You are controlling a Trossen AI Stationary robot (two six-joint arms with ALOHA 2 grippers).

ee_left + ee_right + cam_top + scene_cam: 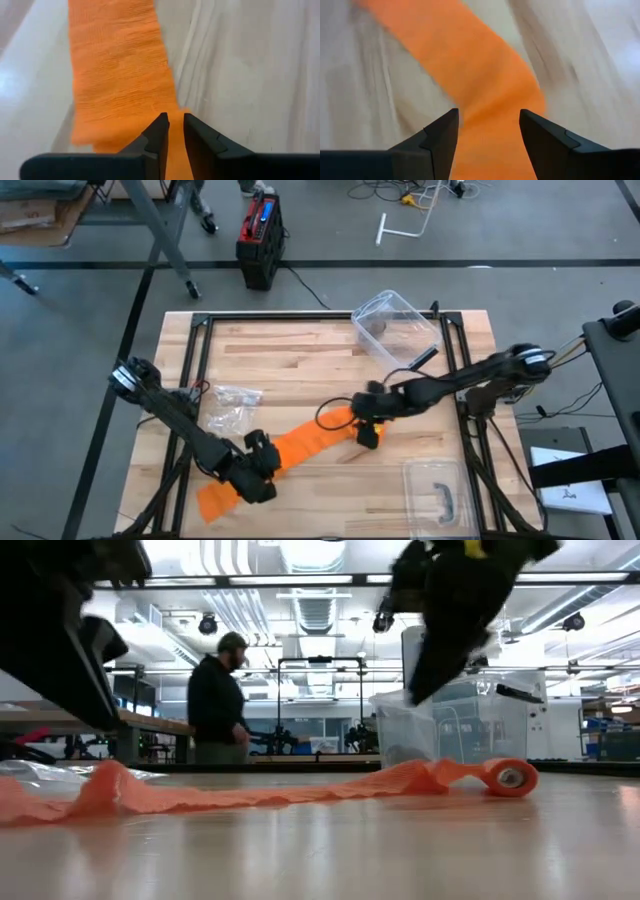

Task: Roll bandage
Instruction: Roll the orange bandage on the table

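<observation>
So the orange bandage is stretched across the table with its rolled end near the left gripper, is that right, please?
Not quite: the orange bandage does stretch across the table, but its rolled end lies by the right gripper, as the high view shows. The left gripper is at the flat end.

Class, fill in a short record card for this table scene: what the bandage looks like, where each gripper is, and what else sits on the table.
bandage: orange strip, mostly unrolled across the table, with a small rolled end
left gripper: at the strip's loose end, fingers nearly together above the fabric
right gripper: open, over the strip near the rolled end
clear tub: upright at the far edge
plastic bag: crumpled, beside the left arm
lid: flat, near right corner
background: a person standing beyond the table
</observation>
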